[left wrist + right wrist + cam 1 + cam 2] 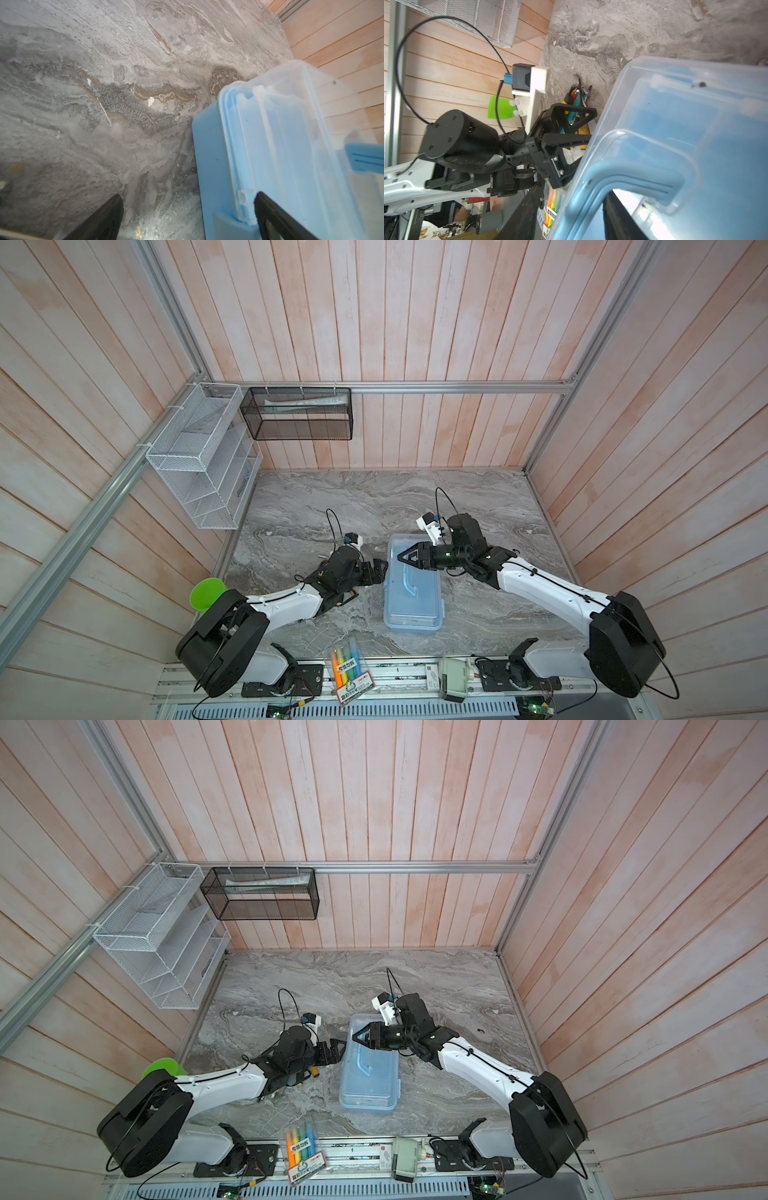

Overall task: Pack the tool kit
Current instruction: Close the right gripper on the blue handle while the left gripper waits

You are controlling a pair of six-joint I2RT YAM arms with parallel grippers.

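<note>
I see my left arm stretched low over the table [498, 506], left gripper [380, 568] spread wide beside the tool case [415, 614], which sits mid-table. My right arm bends inward, right gripper [402, 558] above the case's far end, fingers apart astride the handle [412, 585].

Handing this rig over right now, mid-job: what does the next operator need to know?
Left end effector: open, empty, at the left long side of the tool case, one finger over the lid edge.
Right end effector: open above the lid's far end, straddling one end of the blue handle, not clamped yet.
Tools: screwdrivers and hex keys lie piled on the table by the left arm's wrist, outside the case.
Done: nothing packed; lid is down, no tools show through it.
Left: open the lid, load the tools, close and latch. The highlighter pack at the front edge stays out.
</note>
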